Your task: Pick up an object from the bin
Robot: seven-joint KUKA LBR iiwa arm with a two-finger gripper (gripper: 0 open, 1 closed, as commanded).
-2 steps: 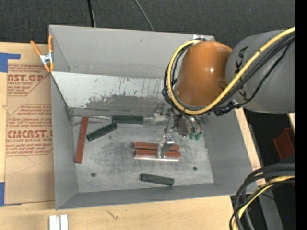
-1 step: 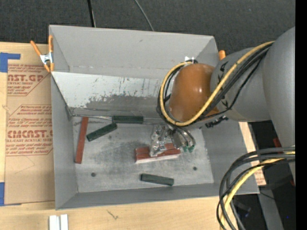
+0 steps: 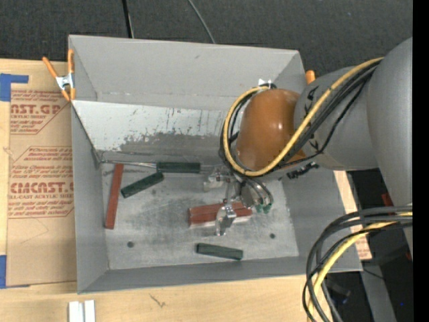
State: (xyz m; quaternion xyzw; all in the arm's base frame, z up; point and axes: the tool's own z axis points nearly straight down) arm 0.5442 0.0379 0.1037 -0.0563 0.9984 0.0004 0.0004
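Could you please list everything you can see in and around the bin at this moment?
bin: one, grey metal, middle of the view.
long bar: one, red-brown, left side of the floor.
green bars: three, dark green; one along the back wall, one tilted just left of it, one near the front.
short block: one, red-brown, centre of the floor.
arm: one, grey with an orange cover and yellow-black cables, reaching in from the right.
gripper: one, metal, at the short block's middle.
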